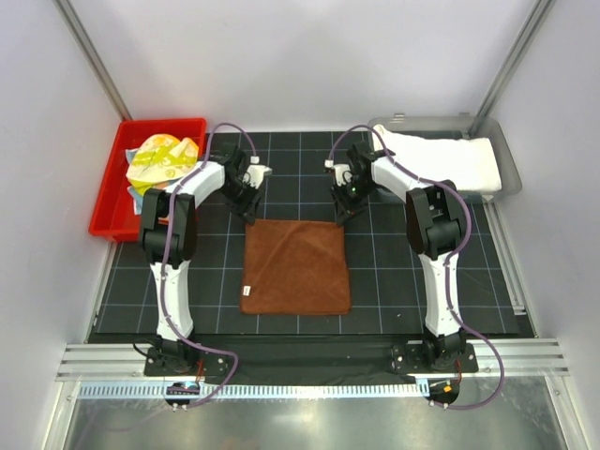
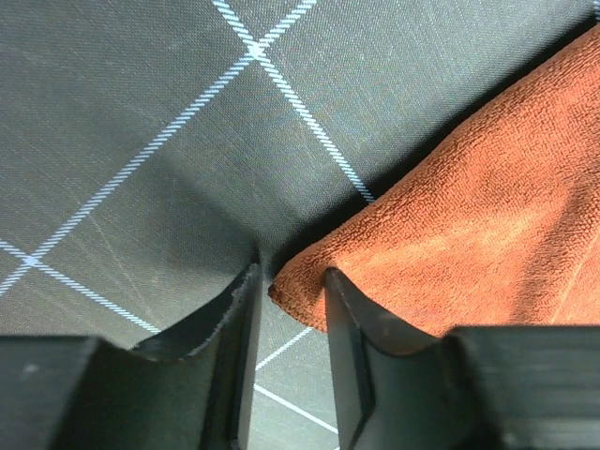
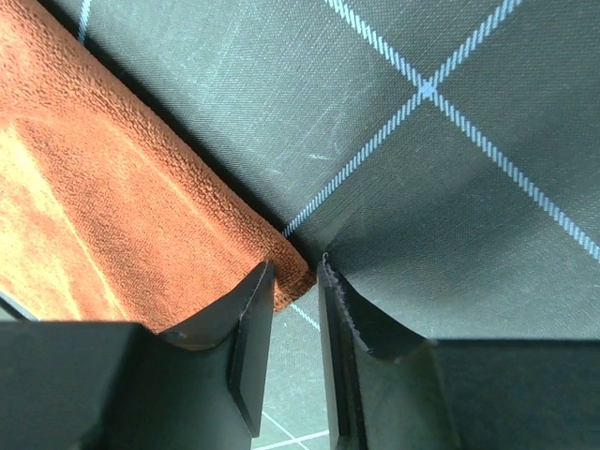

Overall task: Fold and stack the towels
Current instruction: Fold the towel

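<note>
A red bin [image 1: 105, 223] sits at the upper left of the overhead frame, holding a crumpled yellow towel [image 1: 161, 157] with green print. Just right of it, the left gripper [image 1: 246, 208] reaches down to the black gridded mat [image 1: 394, 272] on the bench, at the upper left corner of the rust-brown towel [image 1: 295, 267]. In the left wrist view its jaws stand a little apart around that corner: the towel [image 2: 469, 244] lies against the right finger [image 2: 352, 328], and a dark sliver separates it from the left one.

The brown towel lies flat in the middle of the mat, between the two arms. At its upper right corner is the right gripper [image 1: 345, 211]. Its wrist view shows the corner [image 3: 291, 270] tucked into a narrow gap between the jaws; whether they pinch it I cannot tell.

At the upper right, a white towel [image 1: 441, 161] lies in a grey tray [image 1: 511, 167].
</note>
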Controlling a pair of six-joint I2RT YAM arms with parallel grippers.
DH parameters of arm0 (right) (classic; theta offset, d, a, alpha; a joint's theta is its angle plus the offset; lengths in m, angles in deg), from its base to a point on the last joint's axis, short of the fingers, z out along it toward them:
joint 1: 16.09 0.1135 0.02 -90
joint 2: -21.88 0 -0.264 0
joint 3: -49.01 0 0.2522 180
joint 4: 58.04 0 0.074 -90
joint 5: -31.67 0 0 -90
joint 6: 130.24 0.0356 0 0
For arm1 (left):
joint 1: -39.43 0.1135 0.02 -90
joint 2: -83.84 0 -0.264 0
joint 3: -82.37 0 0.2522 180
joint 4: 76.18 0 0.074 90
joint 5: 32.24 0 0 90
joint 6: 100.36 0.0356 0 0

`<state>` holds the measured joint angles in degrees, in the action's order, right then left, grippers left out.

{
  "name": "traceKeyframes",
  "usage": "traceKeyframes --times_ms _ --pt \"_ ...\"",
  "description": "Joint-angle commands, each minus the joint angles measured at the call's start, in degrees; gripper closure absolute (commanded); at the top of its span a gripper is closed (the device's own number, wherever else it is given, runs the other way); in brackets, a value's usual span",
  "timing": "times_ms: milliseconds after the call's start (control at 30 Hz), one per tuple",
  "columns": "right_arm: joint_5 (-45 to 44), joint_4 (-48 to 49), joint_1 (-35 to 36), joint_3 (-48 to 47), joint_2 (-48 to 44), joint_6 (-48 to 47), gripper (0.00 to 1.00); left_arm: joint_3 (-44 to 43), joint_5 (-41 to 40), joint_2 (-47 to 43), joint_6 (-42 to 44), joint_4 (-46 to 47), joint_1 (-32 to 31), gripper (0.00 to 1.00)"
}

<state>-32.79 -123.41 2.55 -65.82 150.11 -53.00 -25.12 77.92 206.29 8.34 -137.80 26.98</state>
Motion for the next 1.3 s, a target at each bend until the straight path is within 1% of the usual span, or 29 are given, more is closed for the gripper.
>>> traceKeyframes --times_ms 0,167,233,267,333,367,400,433,500,633,733,833,933,967,1000,1100,1200,1267 --pt "1.3 -1.2 0.1 -1.8 0.8 -1.7 0.68 -2.1 1.0 0.9 1.3 -1.4 0.3 0.65" --pt "1.9 -1.6 0.0 -1.4 1.1 -2.2 0.68 -2.7 1.6 1.4 1.3 -2.2 0.4 0.66" --pt "2.1 -1.4 0.1 -1.3 1.1 -2.4 0.68 -3.1 2.7 1.7 1.3 -2.6 0.4 0.74" --pt "2.8 -1.5 0.1 -1.3 1.2 -2.5 0.68 -3.4 3.1 1.9 1.3 -2.9 0.4 0.83" --pt "3.1 -1.6 0.0 -1.4 1.3 -2.5 0.73 -3.9 4.0 2.3 1.2 -3.4 0.6 0.93" --pt "3.1 -1.6 0.1 -1.4 1.2 -2.4 0.78 -4.8 4.2 2.4 1.1 -4.3 0.5 1.0" --pt "2.5 -1.5 0.1 -1.4 1.1 -2.3 0.93 -5.3 4.4 2.6 1.2 -4.9 0.5 1.0" --pt "1.3 -1.0 0.0 -1.4 0.4 -1.8 0.99 -5.8 4.6 2.6 1.1 -5.5 0.5 1.0" --pt "-1.5 -0.1 0.1 -1.8 -0.8 -0.3 0.99 -7.8 4.1 2.0 0.1 -6.5 0.5 1.0" --pt "-7.6 3.3 0.1 -1.9 -8.0 2.3 0.99 -11.3 -1.1 -2.2 -2.2 -6.4 0.4 1.0" --pt "-12.1 7.7 0.1 -1.5 -13.9 4.5 0.99 -13.3 -3.3 -8.3 -3.6 -5.1 0.4 1.0" --pt "-14.5 10.0 0.1 -1.2 -18.0 5.5 0.99 -16.1 -3.8 -10.9 -3.9 -6.4 0.3 1.0" --pt "-16.4 14.5 0.2 -0.2 -23.7 6.9 0.99 -17.6 -6.9 -13.2 -4.3 -7.2 0.1 1.0" --pt "-17.4 16.9 0.2 0.9 -25.2 7.4 0.99 -17.4 -8.2 -14.0 -4.6 -7.2 0.1 1.0" --pt "-17.7 17.8 0.2 1.4 -28.2 7.3 0.99 -17.2 -8.6 -15.6 -4.8 -7.1 0.1 1.0" --pt "-18.5 20.4 0.4 3.2 -33.1 7.5 0.99 -15.7 -9.9 -19.6 -6.5 -5.7 -0.3 1.0" --pt "-19.2 20.3 0.9 4.7 -36.0 7.0 0.99 -14.1 -10.3 -22.8 -8.1 -4.3 -0.8 1.0" --pt "-19.4 19.5 1.2 6.4 -38.8 6.6 0.99 -12.6 -10.0 -26.6 -9.0 -3.3 -1.1 1.0"
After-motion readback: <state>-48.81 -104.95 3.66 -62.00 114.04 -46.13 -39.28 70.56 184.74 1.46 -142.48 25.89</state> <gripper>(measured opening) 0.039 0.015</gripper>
